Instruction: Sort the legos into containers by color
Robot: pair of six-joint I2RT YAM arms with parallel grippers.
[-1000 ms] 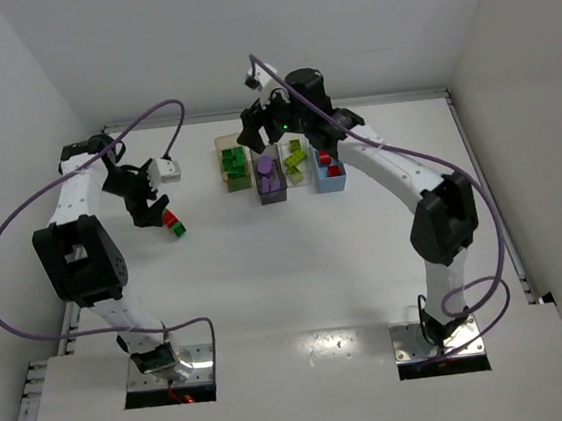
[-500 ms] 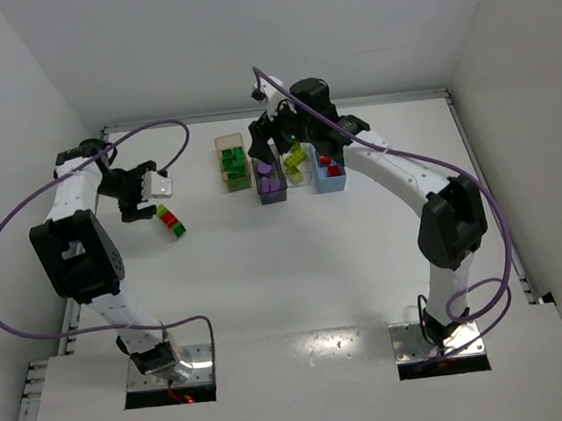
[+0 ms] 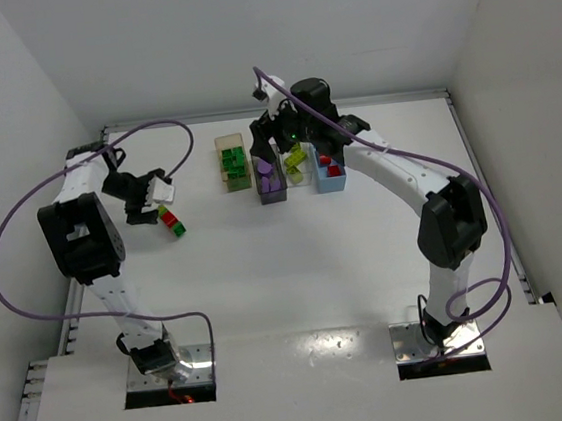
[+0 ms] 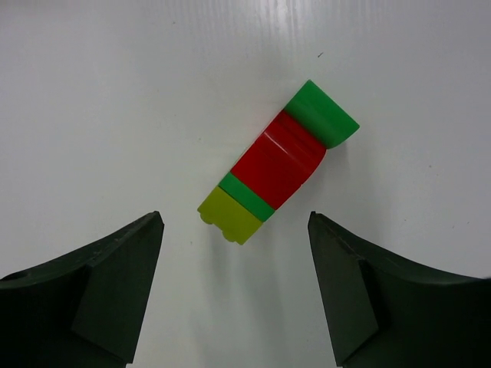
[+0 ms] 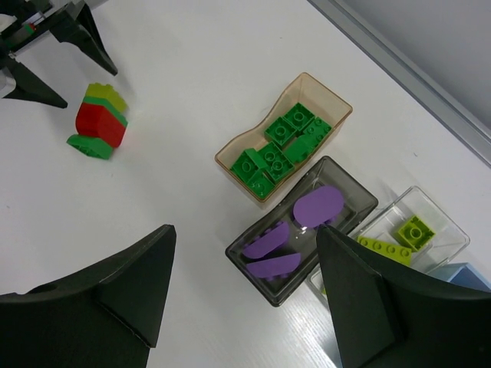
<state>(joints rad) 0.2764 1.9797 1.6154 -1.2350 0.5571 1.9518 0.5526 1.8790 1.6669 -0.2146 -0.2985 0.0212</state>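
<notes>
A stack of legos (image 4: 276, 170) lies on the white table: lime, green, red and green bricks stuck together. It also shows in the overhead view as the stack (image 3: 172, 222), and in the right wrist view as the stack (image 5: 100, 123). My left gripper (image 4: 234, 228) is open just above it, with the lime end between the fingertips and no contact; from overhead this left gripper (image 3: 148, 204) is beside the stack. My right gripper (image 5: 245, 230) hangs open and empty over the dark grey bin (image 5: 360, 201), which holds purple pieces. From overhead the right gripper (image 3: 277, 149) is above the row of bins.
The containers stand side by side at the back: a tan bin (image 5: 339, 105) with dark green bricks, the grey bin, a clear bin (image 5: 449, 222) with lime bricks, and a light blue bin (image 3: 330, 183) with red bricks. Walls enclose the table.
My left gripper turned and settled closer over the stack, its jaws narrowing a little. My right gripper shifted slightly right over the bins, then held still.
</notes>
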